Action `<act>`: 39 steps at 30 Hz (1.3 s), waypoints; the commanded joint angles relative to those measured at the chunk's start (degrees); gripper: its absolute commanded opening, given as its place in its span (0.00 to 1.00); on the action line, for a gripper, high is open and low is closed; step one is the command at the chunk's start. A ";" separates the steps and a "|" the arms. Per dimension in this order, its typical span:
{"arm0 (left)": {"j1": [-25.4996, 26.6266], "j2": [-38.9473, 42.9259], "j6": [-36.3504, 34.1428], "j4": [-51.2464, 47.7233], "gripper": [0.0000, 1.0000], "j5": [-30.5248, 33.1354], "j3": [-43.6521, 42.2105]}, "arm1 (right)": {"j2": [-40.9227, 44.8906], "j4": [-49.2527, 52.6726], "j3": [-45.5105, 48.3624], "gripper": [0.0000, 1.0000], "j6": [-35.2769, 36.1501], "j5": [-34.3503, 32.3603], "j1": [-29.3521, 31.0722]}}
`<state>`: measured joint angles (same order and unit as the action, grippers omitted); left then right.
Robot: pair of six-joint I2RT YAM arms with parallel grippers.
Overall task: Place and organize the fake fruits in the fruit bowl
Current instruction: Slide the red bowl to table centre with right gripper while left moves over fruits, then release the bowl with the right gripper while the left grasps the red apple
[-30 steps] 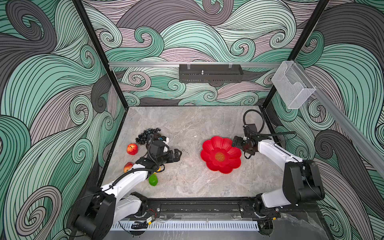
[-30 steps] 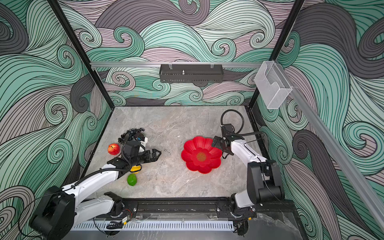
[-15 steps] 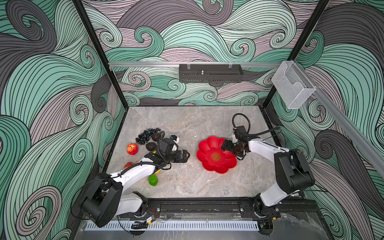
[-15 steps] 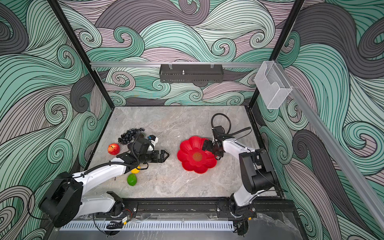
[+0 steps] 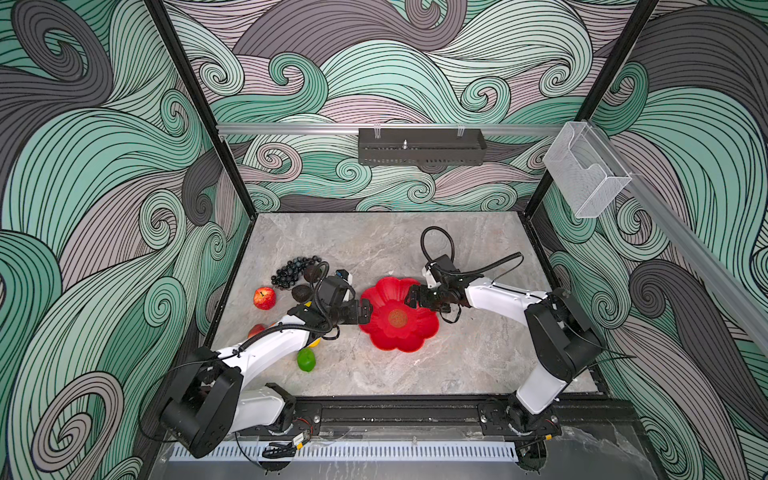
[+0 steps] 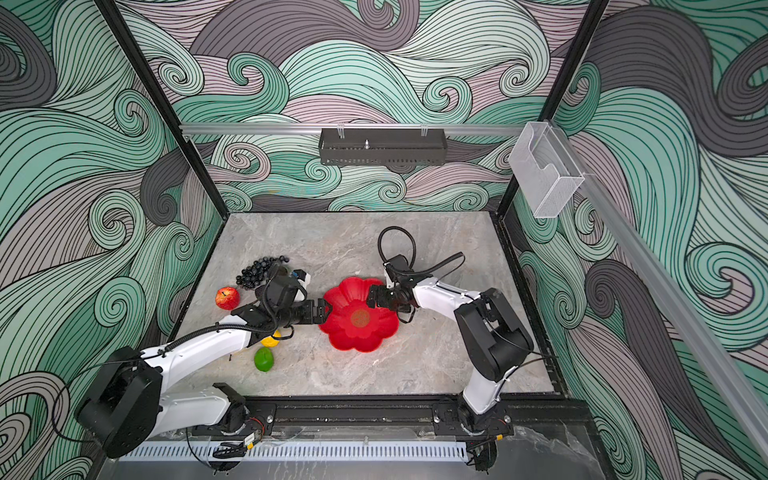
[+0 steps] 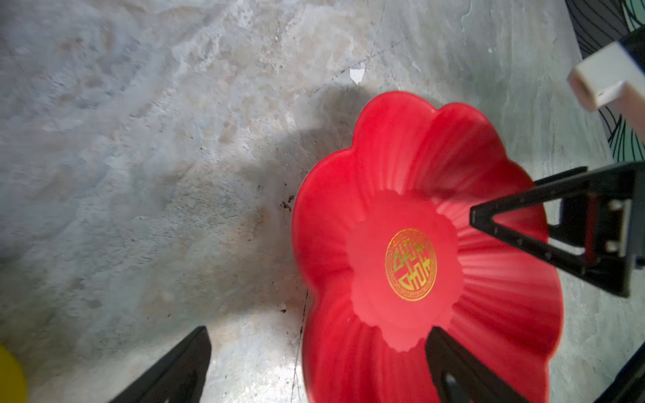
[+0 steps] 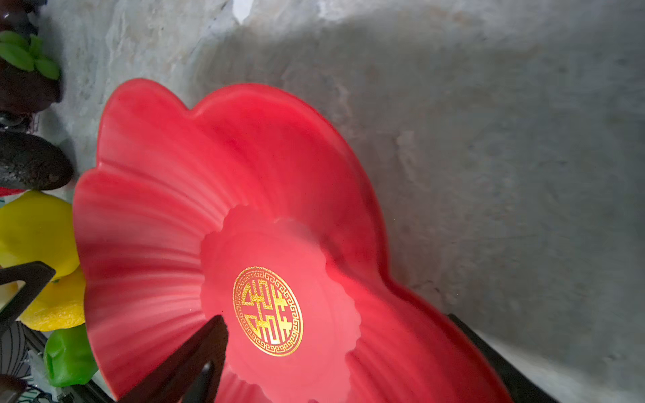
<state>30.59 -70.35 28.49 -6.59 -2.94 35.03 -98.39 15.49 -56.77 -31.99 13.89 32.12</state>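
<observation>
Fruit bowl [image 5: 399, 345] further left than before; left pincer [image 5: 366, 312], right pincer [image 5: 411, 297] wide open astride its rim, unclamped

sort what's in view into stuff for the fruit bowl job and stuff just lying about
For the job: fruit bowl, red apple, grape bunch, avocado, lime, lemon.

Just lying about: white wire-mesh box on the side rail, black tray on the back wall.

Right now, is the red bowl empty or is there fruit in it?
Empty. The fruit bowl shows only its bare red inside and gold emblem; the apple, lime and grapes lie on the table.
</observation>
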 commanded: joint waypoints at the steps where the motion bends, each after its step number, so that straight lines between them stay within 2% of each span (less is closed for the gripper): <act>1: 0.36 2.83 -0.20 -1.46 0.98 3.86 0.26 | 1.50 1.45 -1.01 0.95 0.55 -3.80 -0.37; 5: 0.35 5.44 -0.15 -3.15 0.98 7.25 -0.03 | 8.13 4.66 1.19 0.96 4.22 -8.62 -1.91; 9: 0.36 8.54 2.31 -7.36 0.98 12.88 -0.11 | 18.32 7.46 4.96 0.97 7.96 -13.98 -2.63; 13: 0.98 10.93 8.37 -27.93 0.98 12.17 7.25 | 28.43 8.14 9.77 0.97 9.62 -17.50 -2.80; 18: 1.28 13.17 12.39 -40.62 0.98 14.11 8.67 | 37.65 0.03 19.53 0.98 7.17 -20.13 -2.85; 20: 1.23 12.98 12.90 -44.92 0.98 17.52 9.89 | 39.67 -3.74 22.78 0.98 5.60 -20.25 -2.87; 22: 1.08 12.31 13.43 -47.44 0.99 23.47 10.68 | 40.94 -8.07 26.55 0.98 4.50 -20.22 -2.99; 29: -6.83 7.07 10.78 -56.25 0.99 30.54 19.08 | 42.11 -11.98 30.87 0.98 3.17 -19.96 -3.03; 33: -20.96 3.36 4.24 -55.02 0.99 23.49 22.68 | 43.20 -12.42 31.68 0.99 2.35 -19.25 -3.25; 34: -23.67 2.46 2.83 -53.96 0.99 23.50 23.82 | 43.72 -12.38 31.92 0.99 2.32 -19.41 -3.28; 37: -29.00 -2.65 0.27 -52.24 0.99 24.43 28.57 | 44.94 -11.88 32.10 0.99 2.83 -21.39 -2.37; 38: -30.72 -4.95 0.23 -52.32 0.99 23.18 30.35 | 45.28 -11.55 32.00 0.99 3.07 -22.21 -1.87; 39: -33.29 -7.82 0.19 -52.61 0.99 18.63 32.75 | 45.60 -11.40 31.98 0.99 3.34 -23.09 -1.33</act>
<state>0.99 -73.78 31.64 -58.02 20.32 62.76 -53.80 4.78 -25.26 -28.95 -6.28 29.82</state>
